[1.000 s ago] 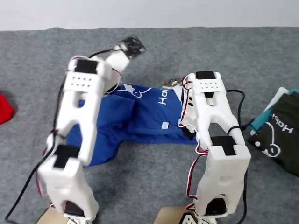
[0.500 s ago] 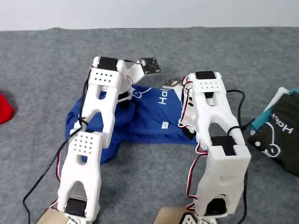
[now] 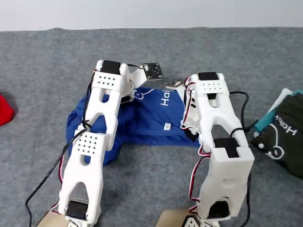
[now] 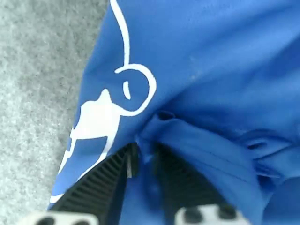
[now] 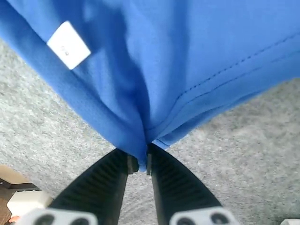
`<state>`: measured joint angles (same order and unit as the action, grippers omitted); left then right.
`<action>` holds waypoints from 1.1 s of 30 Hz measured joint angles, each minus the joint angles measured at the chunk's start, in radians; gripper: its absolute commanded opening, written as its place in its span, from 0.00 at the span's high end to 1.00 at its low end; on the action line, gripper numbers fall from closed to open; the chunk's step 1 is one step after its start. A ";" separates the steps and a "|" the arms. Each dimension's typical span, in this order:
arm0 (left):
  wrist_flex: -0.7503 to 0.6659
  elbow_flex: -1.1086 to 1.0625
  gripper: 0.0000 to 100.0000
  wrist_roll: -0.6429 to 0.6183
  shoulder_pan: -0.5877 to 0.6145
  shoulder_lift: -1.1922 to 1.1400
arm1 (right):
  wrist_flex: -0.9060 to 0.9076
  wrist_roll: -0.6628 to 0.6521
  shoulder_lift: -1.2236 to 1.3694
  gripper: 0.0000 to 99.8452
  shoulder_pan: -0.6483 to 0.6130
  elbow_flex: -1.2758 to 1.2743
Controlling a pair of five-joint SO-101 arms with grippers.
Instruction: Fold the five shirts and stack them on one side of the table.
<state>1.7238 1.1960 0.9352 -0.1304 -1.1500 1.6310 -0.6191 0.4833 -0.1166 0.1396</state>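
A blue shirt (image 3: 151,118) with white print lies crumpled in the middle of the grey table, partly under both arms. My left gripper (image 4: 143,152) is closing on a raised fold of the blue shirt (image 4: 211,70), next to the white printed figure (image 4: 108,112). In the high view that arm (image 3: 106,101) stands over the shirt's back left part. My right gripper (image 5: 138,164) is shut on the hemmed edge of the blue shirt (image 5: 187,56), near a small white label (image 5: 69,45). The right arm (image 3: 213,109) stands over the shirt's right edge.
A dark folded shirt (image 3: 284,137) with white print lies on teal and white cloth at the table's right edge. A bit of red cloth (image 3: 4,111) shows at the far left edge. Bare grey felt (image 3: 156,179) lies between the arm bases and behind the shirt.
The left arm has swung in from the left and come down onto the shirt's back left part, bunching the cloth there. The right arm has not moved.
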 measured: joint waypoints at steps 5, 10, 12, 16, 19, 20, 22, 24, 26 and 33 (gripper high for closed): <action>0.000 0.000 1.00 0.000 0.023 0.034 | 0.000 0.003 0.000 0.99 0.000 0.000; 0.000 0.000 1.00 -0.006 0.055 0.203 | 0.000 0.009 -0.038 0.99 0.000 0.000; 0.002 0.000 1.00 -0.049 0.075 0.279 | 0.000 0.009 -0.092 0.99 0.000 0.000; 0.005 0.000 1.00 -0.153 0.129 0.427 | 0.000 0.011 -0.230 0.99 0.000 0.000; 0.006 0.000 1.00 -0.226 0.169 0.532 | 0.002 0.011 -0.344 0.99 0.000 0.000; 0.008 0.000 1.00 -0.252 0.181 0.566 | 0.002 0.009 -0.387 0.99 0.000 0.000; 0.008 0.000 1.00 -0.305 0.207 0.634 | -0.003 0.009 -0.477 0.99 0.000 0.000; -0.009 0.000 1.00 -0.350 0.238 0.707 | -0.031 0.009 -0.577 0.99 0.000 0.000; -0.031 0.000 1.00 -0.388 0.265 0.790 | -0.068 0.009 -0.678 0.99 0.000 0.000; -0.040 0.014 1.00 -0.477 0.275 1.033 | -0.144 0.008 -0.947 0.99 0.000 0.000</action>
<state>1.6840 1.2098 0.4580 0.1442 -0.1174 1.4868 -0.6114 -0.4634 -0.1166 0.1396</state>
